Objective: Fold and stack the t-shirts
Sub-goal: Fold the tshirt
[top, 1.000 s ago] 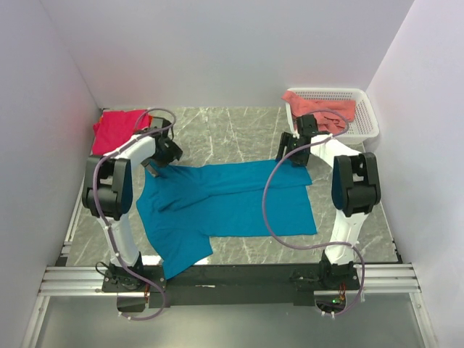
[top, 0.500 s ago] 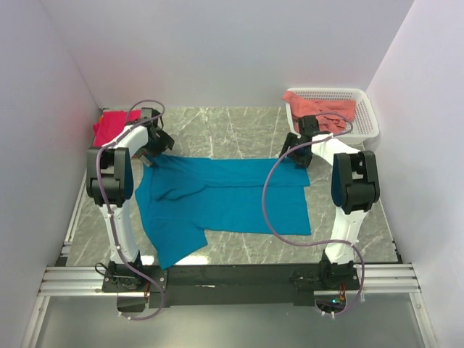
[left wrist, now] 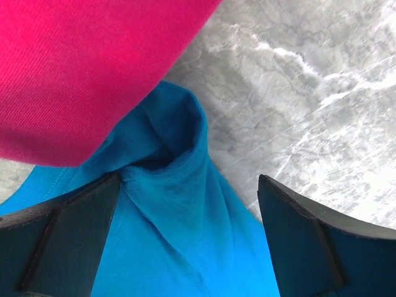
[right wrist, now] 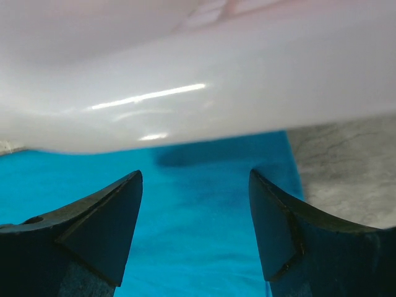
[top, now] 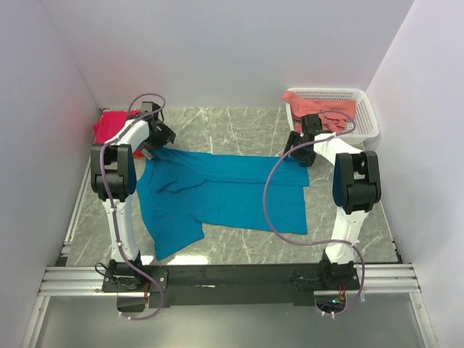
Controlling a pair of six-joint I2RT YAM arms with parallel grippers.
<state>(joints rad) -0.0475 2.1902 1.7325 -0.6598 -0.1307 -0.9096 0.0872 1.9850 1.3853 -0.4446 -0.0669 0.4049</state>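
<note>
The teal-blue t-shirt (top: 232,192) lies spread flat across the middle of the table. My left gripper (top: 150,145) is open over its far left corner, next to the folded magenta-pink t-shirt (top: 112,127). In the left wrist view the gripper (left wrist: 189,179) straddles a puckered fold of teal cloth (left wrist: 179,235), with the magenta-pink shirt (left wrist: 80,62) just beyond. My right gripper (top: 299,152) is open over the far right corner; the right wrist view shows it (right wrist: 195,176) above flat teal cloth (right wrist: 198,235). A salmon-pink t-shirt (top: 312,103) hangs in the basket. The orange shirt is out of view.
A white mesh basket (top: 366,109) stands at the back right, and its wall (right wrist: 185,74) fills the top of the right wrist view, close to my right gripper. White walls enclose the table on three sides. The marble table top (left wrist: 309,93) shows beside the shirt.
My left arm moved toward the far side, and the teal shirt slid away from the near edge with it. Its far edge now lies straighter.
</note>
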